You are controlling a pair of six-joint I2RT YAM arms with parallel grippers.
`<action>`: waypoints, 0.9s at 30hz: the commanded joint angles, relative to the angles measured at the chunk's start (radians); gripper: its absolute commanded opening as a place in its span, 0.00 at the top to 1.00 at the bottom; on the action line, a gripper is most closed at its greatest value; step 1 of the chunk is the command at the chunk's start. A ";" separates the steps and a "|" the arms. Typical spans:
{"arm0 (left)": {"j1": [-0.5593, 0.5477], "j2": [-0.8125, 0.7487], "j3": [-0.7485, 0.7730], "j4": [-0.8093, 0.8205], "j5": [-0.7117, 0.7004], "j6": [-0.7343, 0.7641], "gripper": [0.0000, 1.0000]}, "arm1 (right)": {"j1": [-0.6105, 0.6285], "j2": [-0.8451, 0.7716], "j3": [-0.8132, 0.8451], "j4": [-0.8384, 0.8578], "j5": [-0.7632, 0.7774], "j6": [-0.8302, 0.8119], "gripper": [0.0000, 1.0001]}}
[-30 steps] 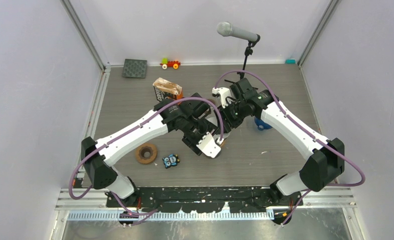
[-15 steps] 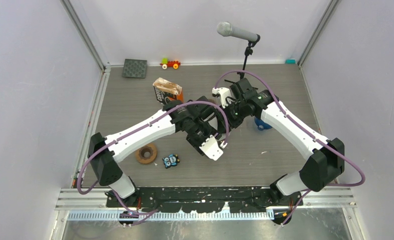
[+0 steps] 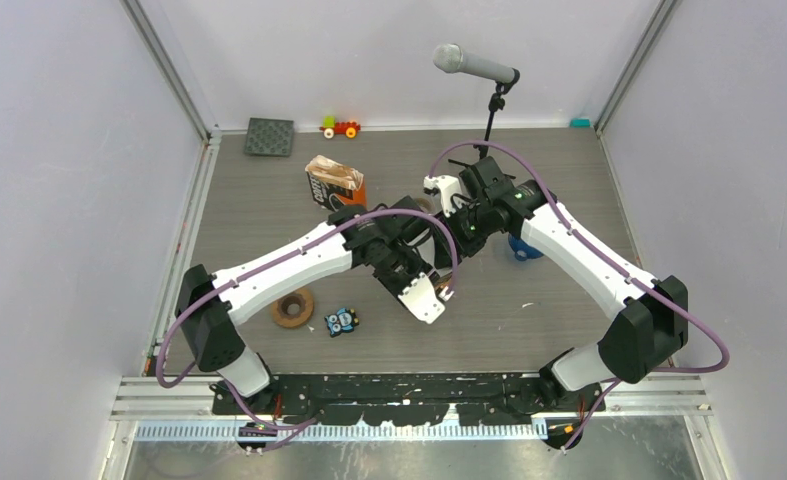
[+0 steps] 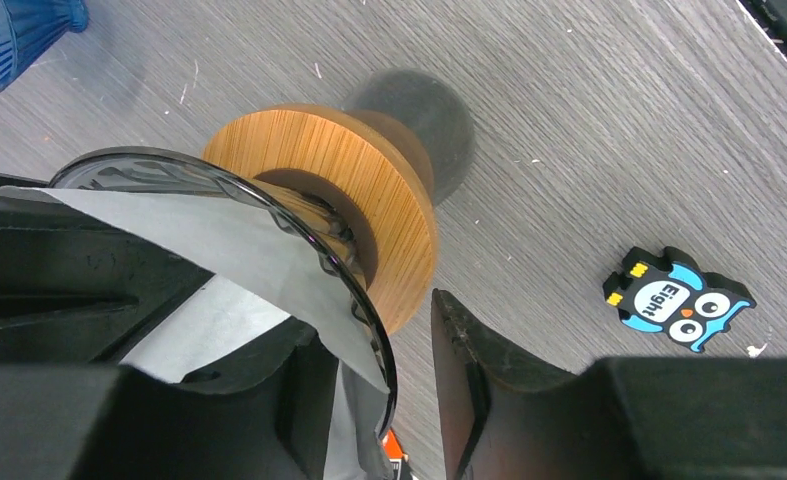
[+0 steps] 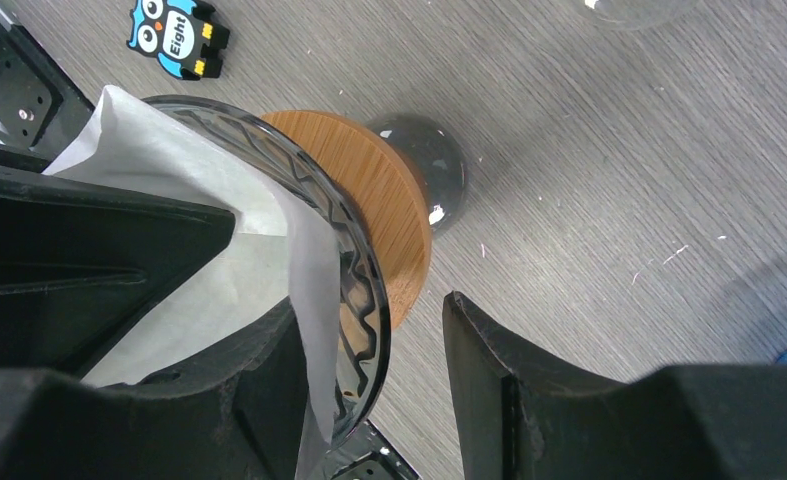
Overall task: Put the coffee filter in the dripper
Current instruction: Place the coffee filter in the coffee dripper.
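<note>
Both the left gripper (image 4: 379, 325) and the right gripper (image 5: 369, 310) stand with jaws apart astride the rim of the clear ribbed glass dripper (image 4: 314, 225) on its round bamboo collar (image 4: 349, 165). One finger of each is inside against the white paper coffee filter (image 4: 209, 245), likely to press it flat to opposite walls. That filter already lies inside the cone, its edge above the rim, so seating looks nearly done.

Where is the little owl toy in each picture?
Top external: the owl toy lies on the table, left of middle, toward the near edge.
Left wrist: the owl toy is at the right side, just below the middle.
Right wrist: the owl toy is in the top left corner.
Shared landmark: the dripper's wooden ring, in both wrist views; the arms cover it from above.
</note>
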State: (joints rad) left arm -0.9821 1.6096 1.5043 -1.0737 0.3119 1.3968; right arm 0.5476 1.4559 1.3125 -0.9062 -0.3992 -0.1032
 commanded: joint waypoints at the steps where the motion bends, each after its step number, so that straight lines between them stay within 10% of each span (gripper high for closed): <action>1: -0.011 -0.034 -0.013 0.006 -0.013 0.008 0.62 | -0.002 -0.009 -0.001 0.011 -0.010 -0.010 0.46; 27: -0.026 -0.032 -0.026 0.030 -0.059 -0.001 0.86 | -0.002 -0.018 -0.010 0.008 0.000 -0.020 0.46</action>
State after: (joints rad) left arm -1.0061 1.6062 1.4979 -1.0183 0.2649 1.4033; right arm 0.5476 1.4559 1.2980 -0.9051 -0.4011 -0.1081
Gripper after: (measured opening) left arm 0.172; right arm 0.541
